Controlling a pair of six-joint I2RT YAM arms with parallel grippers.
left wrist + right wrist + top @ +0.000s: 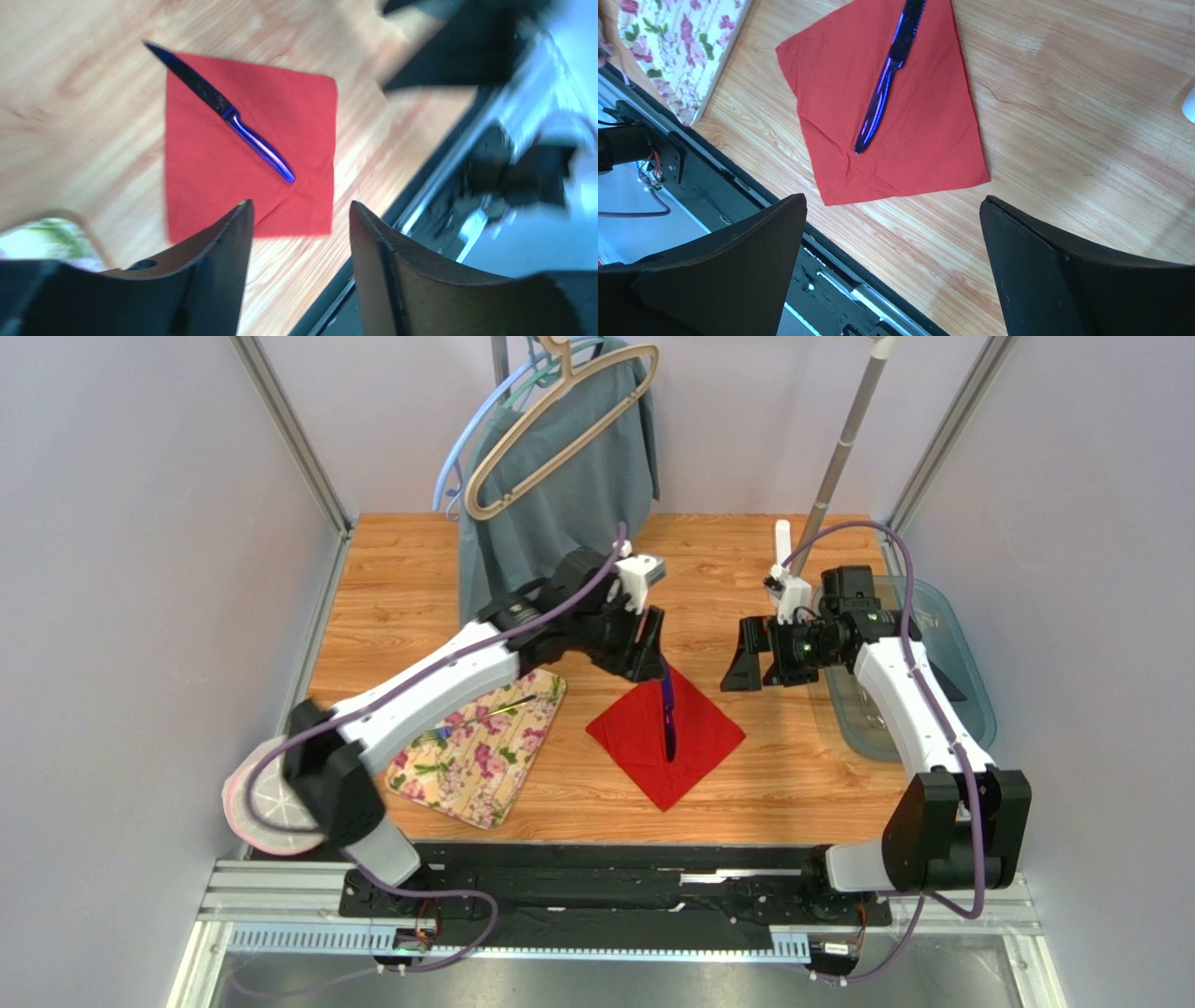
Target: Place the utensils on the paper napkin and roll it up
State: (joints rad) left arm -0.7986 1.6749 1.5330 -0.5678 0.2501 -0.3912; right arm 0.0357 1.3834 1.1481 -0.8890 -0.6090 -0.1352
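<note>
Your left gripper [300,210] fills the bottom of its wrist view, fingers parted with nothing between them. It hangs above the paper napkin [203,175], near its far corner. One utensil, a blue-purple knife [228,112], lies diagonally on the red sheet, and its blade tip pokes past a corner onto the wooden table [800,798]. Your right gripper [894,199] is spread wide and empty too, held off to the napkin's right. Left of the napkin, apart from it, sits the floral mat [484,756].
</note>
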